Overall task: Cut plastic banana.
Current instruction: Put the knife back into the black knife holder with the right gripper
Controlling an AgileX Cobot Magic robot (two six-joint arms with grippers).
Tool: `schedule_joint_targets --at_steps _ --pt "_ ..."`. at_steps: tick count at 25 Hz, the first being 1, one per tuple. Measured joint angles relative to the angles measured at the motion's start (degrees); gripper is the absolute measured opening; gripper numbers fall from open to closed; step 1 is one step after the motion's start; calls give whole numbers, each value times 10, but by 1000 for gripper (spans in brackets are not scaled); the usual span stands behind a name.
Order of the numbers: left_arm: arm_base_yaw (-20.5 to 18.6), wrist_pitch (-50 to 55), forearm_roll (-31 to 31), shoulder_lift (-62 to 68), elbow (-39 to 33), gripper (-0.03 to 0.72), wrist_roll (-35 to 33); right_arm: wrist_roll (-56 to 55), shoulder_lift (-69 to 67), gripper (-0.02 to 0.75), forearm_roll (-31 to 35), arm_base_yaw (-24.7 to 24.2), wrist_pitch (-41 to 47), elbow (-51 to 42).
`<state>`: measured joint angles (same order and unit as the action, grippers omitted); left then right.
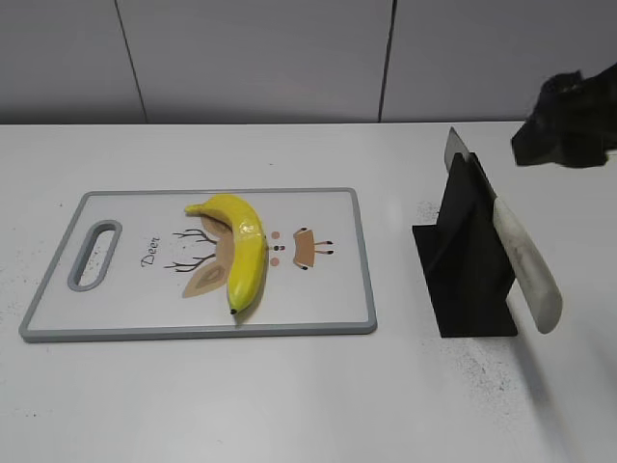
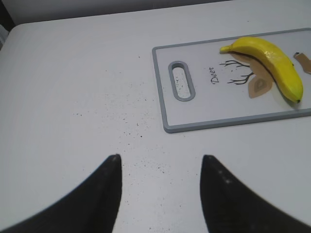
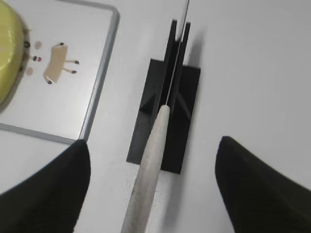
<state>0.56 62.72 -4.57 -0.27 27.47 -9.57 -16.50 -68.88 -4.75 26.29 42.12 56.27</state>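
Observation:
A yellow plastic banana [image 1: 241, 253] lies on a white, grey-rimmed cutting board [image 1: 328, 289]; both also show in the left wrist view, the banana [image 2: 272, 60] on the board [image 2: 214, 124]. A knife with a pale handle [image 1: 525, 265] stands slanted in a black holder [image 1: 463, 280]. My right gripper [image 1: 569, 116] hovers above the knife, open, with the handle [image 3: 150, 160] between its fingers [image 3: 153, 143] and not touching them. My left gripper [image 2: 161, 157] is open and empty over bare table, left of the board.
The white table [image 1: 289, 405] has dark specks on it. The board has a handle slot [image 1: 94, 256] at its left end. A grey panelled wall [image 1: 251, 58] runs along the back.

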Motion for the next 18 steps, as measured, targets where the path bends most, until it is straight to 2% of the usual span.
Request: schedule_joint_targets --at_steps 4,7,12,18 --pt "0 0 0 1 0 497 0 107 84 594 6 0 24 -6" --pt "0 0 0 1 0 497 0 152 158 594 17 0 32 -53" --pt "0 0 0 2 0 496 0 168 295 594 22 0 37 -169" --pt "0 0 -1 2 0 495 0 172 459 594 23 0 49 -253"
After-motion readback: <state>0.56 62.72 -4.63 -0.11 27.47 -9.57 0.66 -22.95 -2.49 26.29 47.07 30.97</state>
